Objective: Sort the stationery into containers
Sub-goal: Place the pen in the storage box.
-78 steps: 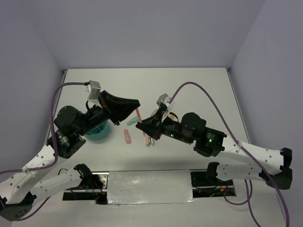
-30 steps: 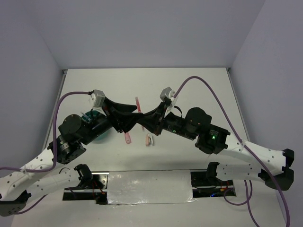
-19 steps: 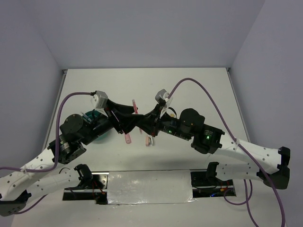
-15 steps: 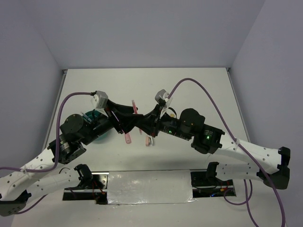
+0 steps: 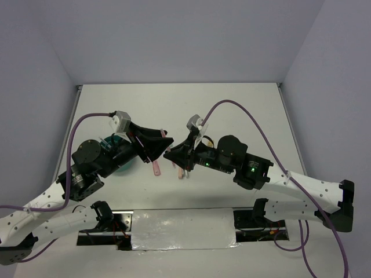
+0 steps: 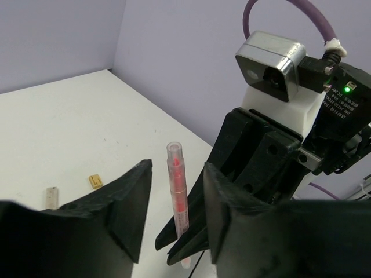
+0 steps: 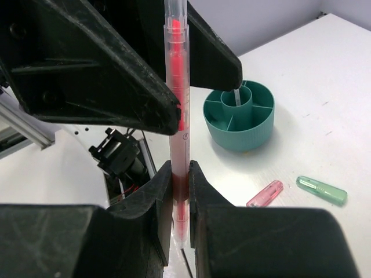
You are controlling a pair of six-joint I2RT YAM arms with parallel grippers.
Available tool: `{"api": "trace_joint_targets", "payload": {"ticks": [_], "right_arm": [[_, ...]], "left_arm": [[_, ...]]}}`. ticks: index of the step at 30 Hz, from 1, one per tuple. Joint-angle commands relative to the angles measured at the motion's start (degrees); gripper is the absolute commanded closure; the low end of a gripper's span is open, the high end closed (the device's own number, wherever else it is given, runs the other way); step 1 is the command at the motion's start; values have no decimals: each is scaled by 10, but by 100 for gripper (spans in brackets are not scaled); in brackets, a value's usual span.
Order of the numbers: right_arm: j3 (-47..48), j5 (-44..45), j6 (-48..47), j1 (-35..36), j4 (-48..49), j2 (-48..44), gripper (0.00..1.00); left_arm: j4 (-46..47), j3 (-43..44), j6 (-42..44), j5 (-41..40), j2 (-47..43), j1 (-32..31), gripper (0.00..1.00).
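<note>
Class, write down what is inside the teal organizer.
A thin pale stick stands in the organizer's centre tube. The outer compartments show nothing, though the rim hides part of their floors.

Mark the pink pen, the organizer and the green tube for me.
pink pen [image 7: 176, 87], right wrist view, mid-barrel.
organizer [image 7: 237, 139], right wrist view, front outer wall.
green tube [image 7: 322, 190], right wrist view, middle of its body.

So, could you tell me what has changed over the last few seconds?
The left end effector closed in on the pink pen and now brackets it, open. The right end effector kept gripping it upright. The organizer and pink stick stayed put.
</note>
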Motion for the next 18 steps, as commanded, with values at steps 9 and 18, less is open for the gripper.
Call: {"api": "trace_joint_targets", "payload": {"ticks": [9, 18], "right_arm": [[16, 20, -56, -1, -9, -17, 100], [20, -7, -93, -1, -29, -4, 52]], "left_arm": [[9, 21, 7, 22, 11, -1, 51], [-27, 47, 25, -26, 20, -1, 100]]}}
